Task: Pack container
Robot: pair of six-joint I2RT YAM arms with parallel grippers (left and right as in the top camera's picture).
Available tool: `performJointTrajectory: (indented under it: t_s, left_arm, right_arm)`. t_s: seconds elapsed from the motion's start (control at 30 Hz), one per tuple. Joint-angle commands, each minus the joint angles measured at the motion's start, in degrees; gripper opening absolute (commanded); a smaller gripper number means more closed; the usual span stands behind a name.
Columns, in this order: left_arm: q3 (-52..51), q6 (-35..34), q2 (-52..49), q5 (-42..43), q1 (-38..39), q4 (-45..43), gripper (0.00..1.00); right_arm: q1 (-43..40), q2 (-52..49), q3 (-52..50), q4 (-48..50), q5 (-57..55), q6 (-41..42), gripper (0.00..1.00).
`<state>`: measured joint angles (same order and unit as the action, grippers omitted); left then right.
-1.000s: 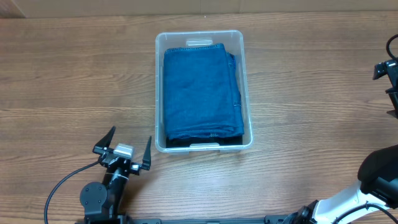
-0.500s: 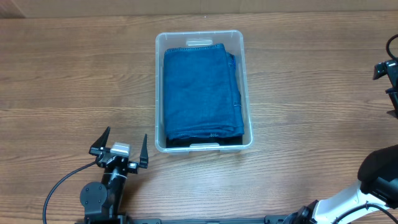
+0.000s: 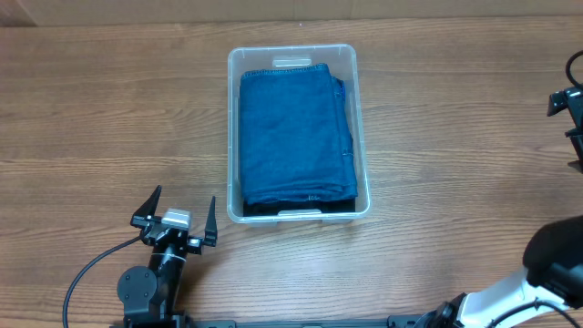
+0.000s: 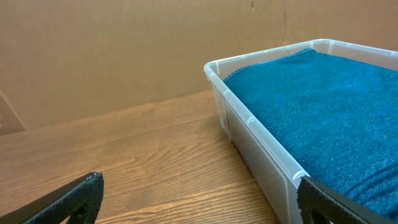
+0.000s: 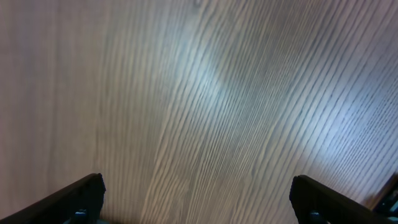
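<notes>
**Item: container**. A clear plastic bin with rounded corners. It stands at the middle of the wooden table, toward the far side, with its long axis running near to far.

**Contents:** a folded blue cloth fills almost the whole bin. In the left wrist view its top lies about level with the rim. A darker layer shows beneath it at the near end, but I cannot tell what it is.

**Left gripper**: jaws spread wide and holding nothing. It sits near the container's near-left corner, apart from it and pointing past its left side.

**Right gripper**: jaws spread wide and empty, facing bare wood. It is at the far right of the table, well apart from the bin.

**Status (judged):** packing looks largely complete. Any step left would be pressing the cloth down or tidying it.

**Hazards (judged):**
- The bin is light and nothing holds it in place. A forward reach by the left gripper could strike the near-left corner and slide or turn it.
- A spread finger lowered onto the cloth could snag a fold and drag it over the rim.
- A jaw could clip the thick rim on the way down and tip the bin.
- The left arm's cable trails loosely on the near side and could catch when the arm moves.
</notes>
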<state>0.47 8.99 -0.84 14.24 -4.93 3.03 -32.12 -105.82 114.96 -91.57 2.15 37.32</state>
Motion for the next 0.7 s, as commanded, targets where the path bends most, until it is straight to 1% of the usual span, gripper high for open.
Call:
performJointTrajectory:
  t_s: [0.0, 0.27, 0.43, 0.5, 0.53, 0.67]
  left_arm:
    - [-0.2, -0.6, 0.6, -1.1, -0.3, 0.0, 1.00]
    - [-0.2, -0.6, 0.6, -1.1, -0.3, 0.0, 1.00]
    - [-0.2, -0.6, 0.6, -1.1, -0.3, 0.0, 1.00]
    - [-0.2, -0.6, 0.6, -1.1, -0.3, 0.0, 1.00]
    - [-0.2, -0.6, 0.6, -1.1, -0.3, 0.0, 1.00]
    - [-0.2, -0.6, 0.6, -1.1, -0.3, 0.0, 1.00]
  right_arm:
    - [1.7, 12.2, 0.5, 0.0, 0.1, 0.2, 1.00]
    - [8.7, 38.2, 0.5, 0.0, 0.1, 0.2, 1.00]
    - [11.8, 50.8, 0.5, -0.3, 0.1, 0.2, 1.00]
    - [12.5, 53.9, 0.5, -1.2, -3.3, 0.2, 1.00]
    - [13.0, 55.4, 0.5, -3.3, -4.6, 0.3, 1.00]
    - [16.2, 56.9, 0.3, -2.0, -2.6, 0.9, 1.00]
